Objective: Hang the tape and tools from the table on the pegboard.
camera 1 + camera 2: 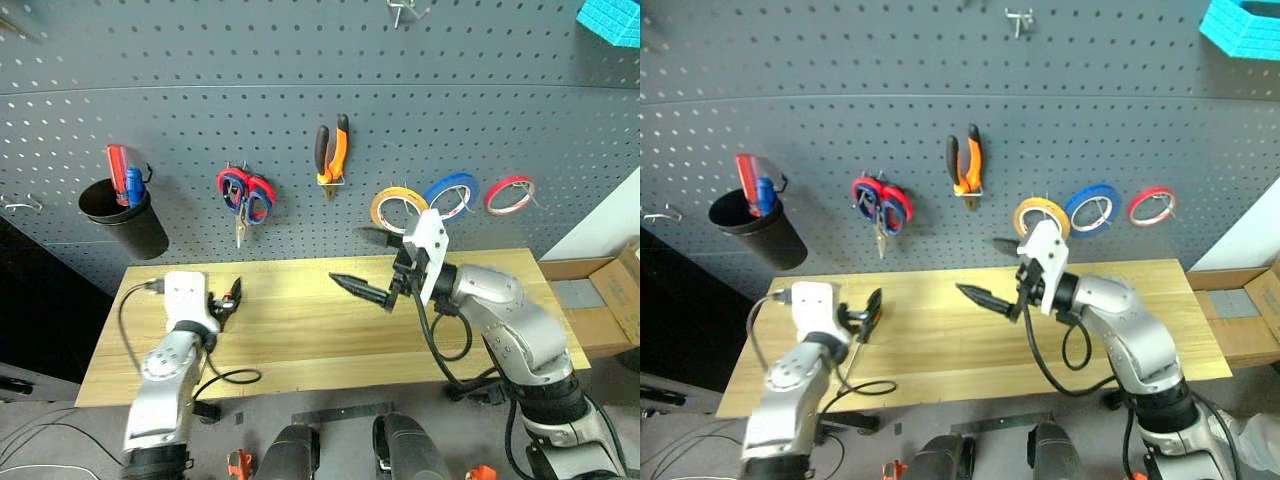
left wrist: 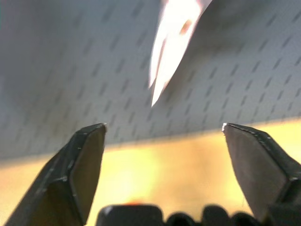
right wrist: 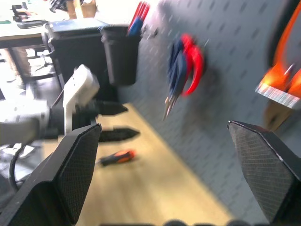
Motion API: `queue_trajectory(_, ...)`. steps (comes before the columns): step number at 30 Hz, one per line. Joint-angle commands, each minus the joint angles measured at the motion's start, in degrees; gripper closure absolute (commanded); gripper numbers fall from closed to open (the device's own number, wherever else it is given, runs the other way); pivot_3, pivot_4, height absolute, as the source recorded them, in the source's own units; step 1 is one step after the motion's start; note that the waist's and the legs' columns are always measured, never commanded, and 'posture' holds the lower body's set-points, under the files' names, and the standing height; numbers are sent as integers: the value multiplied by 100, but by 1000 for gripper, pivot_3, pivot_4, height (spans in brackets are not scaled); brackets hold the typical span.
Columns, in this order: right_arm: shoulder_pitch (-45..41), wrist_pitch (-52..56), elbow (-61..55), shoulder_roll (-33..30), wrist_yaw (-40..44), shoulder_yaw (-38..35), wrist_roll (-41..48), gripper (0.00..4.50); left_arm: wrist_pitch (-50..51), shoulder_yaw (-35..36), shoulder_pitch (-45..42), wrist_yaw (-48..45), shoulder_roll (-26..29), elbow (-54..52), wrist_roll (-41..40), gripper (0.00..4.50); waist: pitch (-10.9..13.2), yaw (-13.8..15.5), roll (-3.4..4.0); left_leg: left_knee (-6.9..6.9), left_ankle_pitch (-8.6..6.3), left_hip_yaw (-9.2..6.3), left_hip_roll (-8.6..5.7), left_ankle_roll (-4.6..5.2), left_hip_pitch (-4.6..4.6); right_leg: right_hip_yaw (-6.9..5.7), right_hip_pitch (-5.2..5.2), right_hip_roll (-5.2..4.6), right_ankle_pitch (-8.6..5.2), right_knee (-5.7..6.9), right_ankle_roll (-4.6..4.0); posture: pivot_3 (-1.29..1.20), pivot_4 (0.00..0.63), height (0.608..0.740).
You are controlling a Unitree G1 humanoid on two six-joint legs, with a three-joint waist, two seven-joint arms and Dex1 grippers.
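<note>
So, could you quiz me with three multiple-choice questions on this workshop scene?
1. Where is the small orange-handled screwdriver?
A. on the table
B. in the black cup
C. on a hook

2. How many tape rings hang on the pegboard?
A. one
B. three
C. five

3. How is the left claw?
A. shut on pliers
B. gripping tape
C. open, holding nothing

Answers: 1 A, it lies on the wood beside the left claw. 2 B, yellow, blue and red. 3 C, its fingers stand apart with nothing between.
</note>
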Motion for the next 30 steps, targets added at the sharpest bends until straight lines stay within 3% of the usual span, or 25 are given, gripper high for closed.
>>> queue_trajectory(1,182,169,-447,-104,56,162,120,0,952,389,-87,-117,403,-270,-312,396,36,4,4,0,0,-2,-1,1,4,-2,6,0,0,1,0,8,277,740)
queue_trajectory(5,267,227,-460,-68,-18,324,65,0,2352,135,-493,-685,1088,-204,-620,396,165,51,10,1,0,-17,-3,4,51,-17,66,0,-1,-11,1,23,298,740)
queue_trajectory(13,282,439,-649,-38,-105,356,159,0,3458,-676,-1128,-1027,1746,657,-374,396,312,29,20,-15,-4,-16,-5,8,71,-11,73,1,-4,-18,2,22,320,740)
queue_trajectory(20,363,659,-868,-91,-131,286,299,0,3462,-755,-1376,-833,1656,998,-229,396,451,0,13,-18,-4,-17,-2,7,59,-9,60,-2,-5,-19,1,8,337,740)
queue_trajectory(26,490,285,-898,-918,203,1116,-542,0,3363,-875,-1673,-723,1491,1401,-102,396,500,20,7,-17,-2,-18,-3,1,34,-14,46,-6,-5,-26,2,-11,348,740)
queue_trajectory(30,574,206,-925,-973,190,1246,-674,0,3263,-960,-1753,-788,1449,1624,-37,396,508,-2,0,-11,11,-14,-2,-20,-22,-12,-21,-6,-4,-11,2,-13,351,740)
